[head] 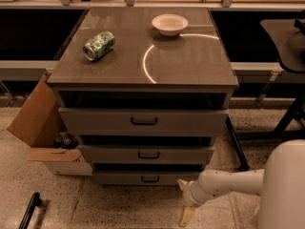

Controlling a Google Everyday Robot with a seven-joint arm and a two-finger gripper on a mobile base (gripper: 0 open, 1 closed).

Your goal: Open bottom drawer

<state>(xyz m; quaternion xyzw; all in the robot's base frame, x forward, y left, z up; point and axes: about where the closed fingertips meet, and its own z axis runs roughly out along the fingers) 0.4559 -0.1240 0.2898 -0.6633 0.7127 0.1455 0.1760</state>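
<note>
The bottom drawer (143,178) is the lowest and narrowest grey front of the cabinet, with a small black bar handle (150,179) at its centre. It looks closed, like the two drawers above it. My gripper (185,199) is on the end of the white arm, low down by the floor, to the right of the bottom drawer and just in front of its right corner. It is apart from the handle. One pale finger (186,216) points down at the floor and another (182,183) points up near the drawer's corner.
On the cabinet top (190,56) lie a crushed green can (98,45) and a white bowl (169,24). An open cardboard box (40,128) stands to the left of the cabinet. A black table base (281,123) is at the right. A black object (29,211) lies on the floor at lower left.
</note>
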